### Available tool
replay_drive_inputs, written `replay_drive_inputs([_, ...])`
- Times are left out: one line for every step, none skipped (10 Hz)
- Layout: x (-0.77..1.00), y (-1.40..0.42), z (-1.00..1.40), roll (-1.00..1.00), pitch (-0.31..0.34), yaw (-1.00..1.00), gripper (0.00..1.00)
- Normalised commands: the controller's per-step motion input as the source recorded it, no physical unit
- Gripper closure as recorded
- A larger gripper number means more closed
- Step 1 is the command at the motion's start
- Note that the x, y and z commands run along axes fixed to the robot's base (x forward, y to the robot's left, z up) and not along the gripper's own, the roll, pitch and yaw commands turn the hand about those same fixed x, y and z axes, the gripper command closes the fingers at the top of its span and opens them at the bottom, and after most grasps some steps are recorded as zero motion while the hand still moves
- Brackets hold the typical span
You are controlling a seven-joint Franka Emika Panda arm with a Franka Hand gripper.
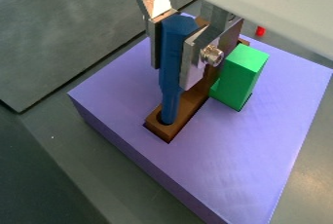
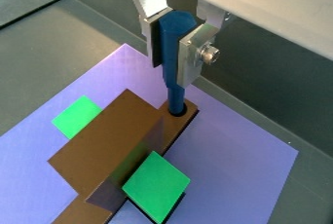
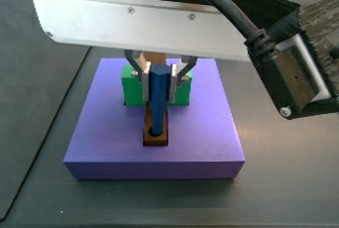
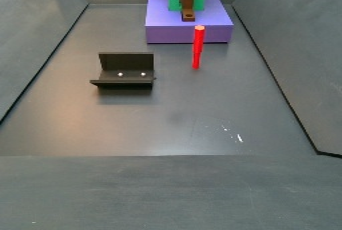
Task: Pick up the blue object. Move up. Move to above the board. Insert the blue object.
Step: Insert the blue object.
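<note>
My gripper [image 1: 178,55] is shut on the blue object [image 1: 174,77], a long blue rod that stands upright between the silver fingers [image 1: 198,53]. The rod's lower end sits in the round hole at the end of the board [image 1: 182,113], a narrow brown plank lying on the purple platform [image 1: 247,160]. Another wrist view shows the same grip [image 2: 173,53], with the rod [image 2: 173,77] reaching down into the hole of the plank [image 2: 111,155]. A side view shows the rod [image 3: 158,103] upright over the plank's near end [image 3: 157,139], with the gripper [image 3: 158,73] above it.
Green blocks [image 2: 156,184] [image 2: 78,116] flank the plank on the purple platform [image 3: 159,153]. A red peg [image 4: 198,47] stands on the floor in front of the platform [image 4: 187,29]. The fixture [image 4: 124,71] stands to the left on the grey floor.
</note>
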Motion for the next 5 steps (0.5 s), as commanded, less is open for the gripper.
replay_drive_inputs([0.00, -0.01, -0.17, 0.01, -0.021, 0.00, 1.00])
replay_drive_inputs([0.00, -0.02, -0.18, 0.02, -0.027, 0.00, 1.00])
replay_drive_inputs([0.03, -0.04, -0.20, 0.02, -0.033, 0.00, 1.00])
replay_drive_inputs([0.13, -0.03, -0.22, 0.03, -0.030, 0.00, 1.00])
replay_drive_inputs([0.16, 0.00, -0.23, 0.06, -0.027, 0.00, 1.00])
